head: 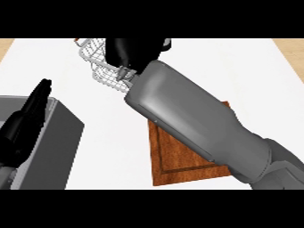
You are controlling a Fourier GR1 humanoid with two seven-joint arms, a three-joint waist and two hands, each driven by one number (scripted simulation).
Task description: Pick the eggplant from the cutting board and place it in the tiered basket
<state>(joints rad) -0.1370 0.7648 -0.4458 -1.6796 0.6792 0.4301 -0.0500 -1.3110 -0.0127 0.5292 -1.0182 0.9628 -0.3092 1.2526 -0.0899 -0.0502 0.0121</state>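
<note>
The right robot hand (133, 53) hung over the tiered basket (96, 60) at eleven o'clock, fingers curled. The eggplant was hidden, so I cannot tell if it held it. It might miss the basket and roll off.

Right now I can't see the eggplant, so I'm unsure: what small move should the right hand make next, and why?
Probably open the fingers. The black right hand hangs over the white wire tiered basket, and the brown wooden cutting board shows no eggplant on its visible part.
</note>
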